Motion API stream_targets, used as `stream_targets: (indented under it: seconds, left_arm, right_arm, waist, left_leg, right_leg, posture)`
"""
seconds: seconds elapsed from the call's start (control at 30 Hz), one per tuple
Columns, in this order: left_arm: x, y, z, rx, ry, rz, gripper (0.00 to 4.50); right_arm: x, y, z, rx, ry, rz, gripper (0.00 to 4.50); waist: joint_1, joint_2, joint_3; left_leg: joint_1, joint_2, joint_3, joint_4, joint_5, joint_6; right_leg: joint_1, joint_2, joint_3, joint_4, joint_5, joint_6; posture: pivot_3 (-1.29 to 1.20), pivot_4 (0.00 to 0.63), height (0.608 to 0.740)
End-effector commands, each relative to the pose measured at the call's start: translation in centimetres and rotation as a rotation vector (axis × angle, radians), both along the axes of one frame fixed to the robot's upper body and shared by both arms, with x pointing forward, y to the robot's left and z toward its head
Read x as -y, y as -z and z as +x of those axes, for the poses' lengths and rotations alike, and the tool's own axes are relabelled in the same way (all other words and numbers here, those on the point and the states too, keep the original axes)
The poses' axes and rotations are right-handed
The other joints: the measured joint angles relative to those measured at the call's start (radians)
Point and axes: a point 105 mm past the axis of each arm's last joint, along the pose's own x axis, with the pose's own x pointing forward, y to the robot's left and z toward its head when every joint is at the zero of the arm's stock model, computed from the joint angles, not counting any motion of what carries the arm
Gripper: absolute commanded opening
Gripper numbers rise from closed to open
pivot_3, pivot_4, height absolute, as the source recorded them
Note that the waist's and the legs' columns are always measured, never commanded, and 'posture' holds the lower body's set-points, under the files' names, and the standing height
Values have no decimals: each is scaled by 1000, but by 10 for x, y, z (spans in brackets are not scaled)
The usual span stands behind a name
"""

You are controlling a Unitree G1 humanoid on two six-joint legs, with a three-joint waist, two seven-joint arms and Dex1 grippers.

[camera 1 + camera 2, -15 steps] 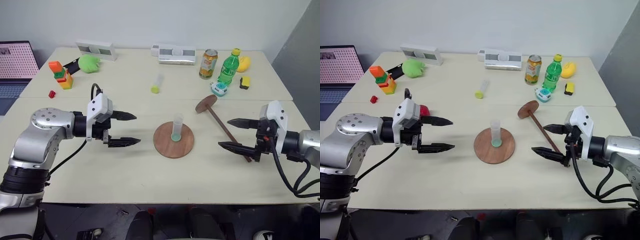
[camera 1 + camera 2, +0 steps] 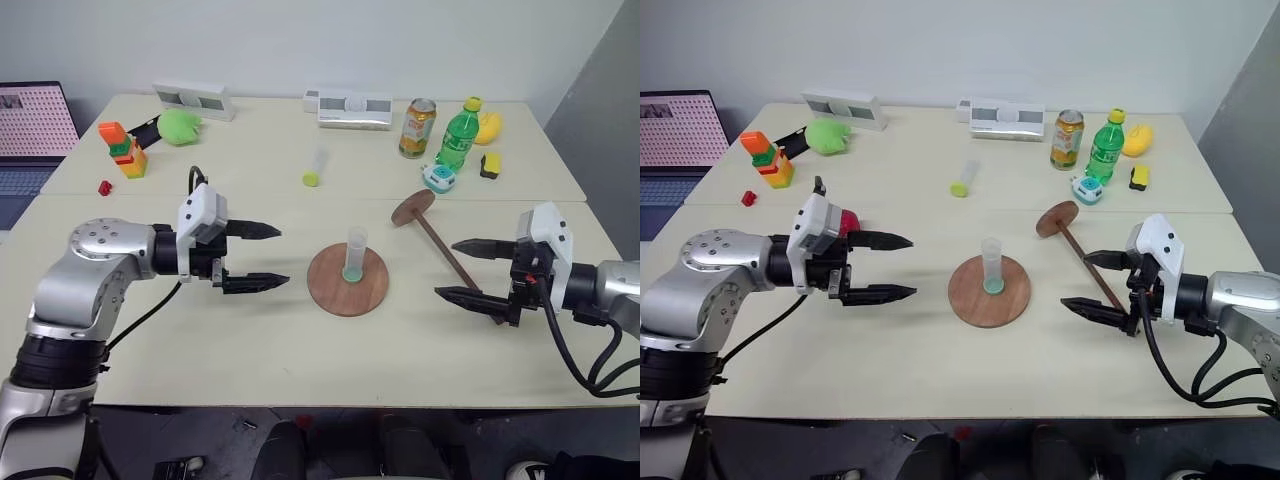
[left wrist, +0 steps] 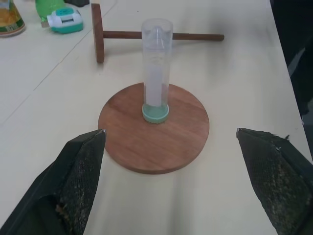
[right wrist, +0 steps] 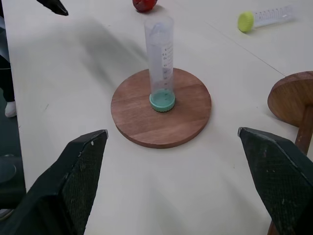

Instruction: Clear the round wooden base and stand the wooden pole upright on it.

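From the head we see the base (image 2: pixel 347 280) mid-table with a clear tube (image 2: pixel 355 252) standing on it; the left gripper (image 2: pixel 262 257) and right gripper (image 2: pixel 466 270) hover spread and empty. In the left wrist view, the tube looks light, tippy; we would pinch mid-height. In the right wrist view, the pole (image 4: pixel 304 138) lies beside, stiff; grasp its shaft.

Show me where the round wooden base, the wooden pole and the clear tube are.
round wooden base (image 2: pixel 370 290), left eye view, bare top face.
wooden pole (image 2: pixel 445 250), left eye view, mid rod.
clear tube (image 3: pixel 157 68), left wrist view, wall.
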Motion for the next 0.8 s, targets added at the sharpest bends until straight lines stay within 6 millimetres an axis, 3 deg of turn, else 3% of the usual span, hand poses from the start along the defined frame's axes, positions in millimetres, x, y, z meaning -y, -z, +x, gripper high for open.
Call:
stream_targets:
  seconds: [0.03,0.4,0.73,0.8]
  left_arm:
    - [8,-7,0,51,39,16,4465]
    - [7,-7,-3,49,47,34,4465]
    - [43,13,9,35,154,39,4465]
    - [57,18,21,41,136,10,4465]
  right_arm:
    - [0,-14,-5,49,-10,1,4500]
    - [-12,-18,-12,33,-58,26,4500]
    - [-21,-16,-11,-3,-82,48,4500]
    - [-24,-15,-11,3,-87,56,4500]
  waist:
    - [0,0,0]
    - [0,0,0]
    - [0,0,0]
    - [0,0,0]
  left_leg:
    - [0,0,0,0,0,0]
    - [0,0,0,0,0,0]
    - [0,0,0,0,0,0]
    - [0,0,0,0,0,0]
  right_leg:
    - [0,0,0,0,0,0]
    - [0,0,0,0,0,0]
    - [0,0,0,0,0,0]
    - [0,0,0,0,0,0]
  posture:
    - [0,150,740]
    - [0,150,740]
    - [0,150,740]
    - [0,150,740]
